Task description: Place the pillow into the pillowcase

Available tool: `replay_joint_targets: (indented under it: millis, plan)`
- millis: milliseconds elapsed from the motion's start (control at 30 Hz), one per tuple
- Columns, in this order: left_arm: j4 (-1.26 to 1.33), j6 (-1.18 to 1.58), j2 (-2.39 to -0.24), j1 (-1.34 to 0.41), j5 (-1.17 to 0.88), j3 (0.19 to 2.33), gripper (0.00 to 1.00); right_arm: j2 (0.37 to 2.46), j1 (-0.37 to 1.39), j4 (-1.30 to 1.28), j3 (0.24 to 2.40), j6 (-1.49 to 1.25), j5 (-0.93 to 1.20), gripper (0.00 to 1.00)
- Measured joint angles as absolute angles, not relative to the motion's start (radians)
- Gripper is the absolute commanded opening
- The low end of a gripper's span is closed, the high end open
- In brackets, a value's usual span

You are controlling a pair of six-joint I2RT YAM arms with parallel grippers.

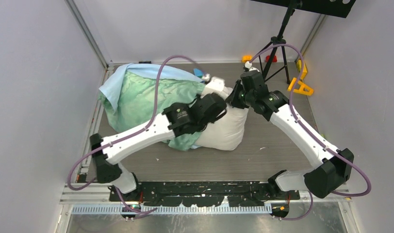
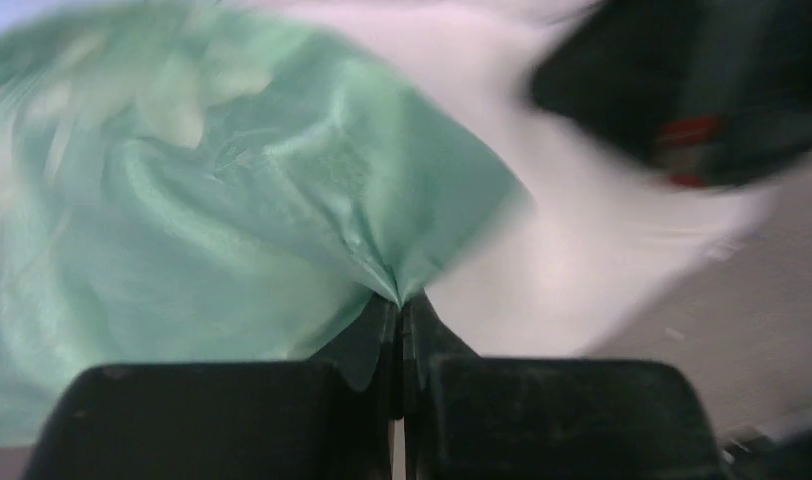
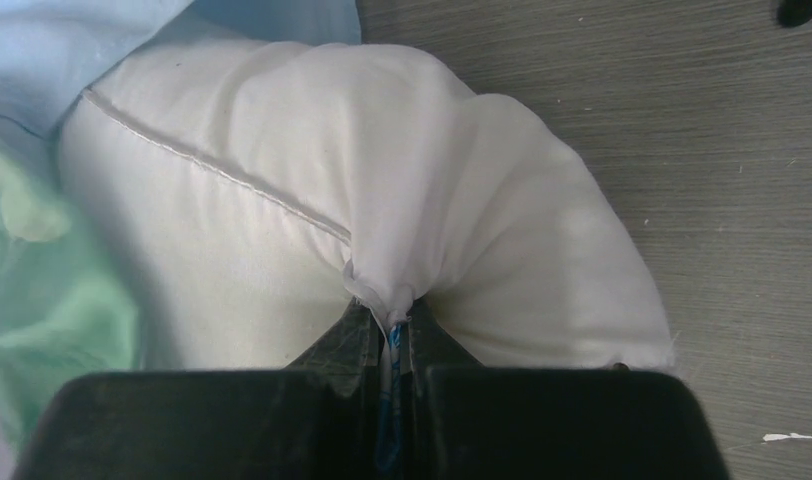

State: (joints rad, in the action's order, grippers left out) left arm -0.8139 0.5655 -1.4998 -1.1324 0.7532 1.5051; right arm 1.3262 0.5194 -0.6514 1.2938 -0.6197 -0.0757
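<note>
The white pillow (image 1: 223,130) lies mid-table, its left part covered by the pillowcase (image 1: 141,97), mint-green with a light-blue face at the back. In the left wrist view the pillowcase (image 2: 212,210) bunches into my left gripper (image 2: 400,298), which is shut on a pinch of green cloth; the pillow (image 2: 582,240) shows white behind it. My left gripper (image 1: 223,108) sits at the case's edge over the pillow. My right gripper (image 3: 397,325) is shut on the pillow (image 3: 282,200) at its corner, the blue tag between its jaws. From above that gripper (image 1: 234,97) is at the pillow's far end.
A black tripod (image 1: 277,48) stands at the back right beside yellow parts (image 1: 301,86) and small red and orange pieces (image 1: 270,58). A small blue-green block (image 1: 200,74) lies behind the pillowcase. Grey walls close in the left, back and right sides.
</note>
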Motion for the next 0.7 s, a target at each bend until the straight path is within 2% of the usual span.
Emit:
replay_joint_targets:
  millis: [233,367,400,433,500,533,567,633,700]
  plan:
    - [-0.876,0.327,-1.8,-1.214,0.388,2.231,0.0,1.324,0.544,-0.617,1.273,-0.689,-0.102,0.0]
    - [-0.897,0.315,-1.802,-1.177,0.268,2.271,0.0,1.308,0.55,-0.596,1.226,-0.724,-0.152,0.01]
    - [-0.872,0.336,-1.787,-1.149,0.226,2.228,0.0,1.301,0.547,-0.592,1.211,-0.731,-0.158,0.08]
    - [-0.831,0.365,-1.76,-1.107,0.184,2.148,0.0,1.292,0.54,-0.586,1.194,-0.74,-0.163,0.21]
    - [-0.747,0.424,-1.712,-1.015,0.121,1.988,0.0,1.282,0.517,-0.577,1.184,-0.749,-0.163,0.54]
    - [-0.717,0.453,-1.694,-0.968,0.101,1.911,0.0,1.279,0.506,-0.575,1.184,-0.756,-0.163,0.66]
    - [-0.695,0.479,-1.682,-0.921,0.082,1.843,0.0,1.274,0.487,-0.573,1.184,-0.754,-0.162,0.75]
    - [-0.661,0.523,-1.685,-0.834,0.039,1.747,0.0,1.257,0.451,-0.577,1.184,-0.741,-0.158,0.81]
    - [-0.642,0.552,-1.698,-0.77,0.007,1.695,0.0,1.234,0.421,-0.593,1.189,-0.724,-0.159,0.83]
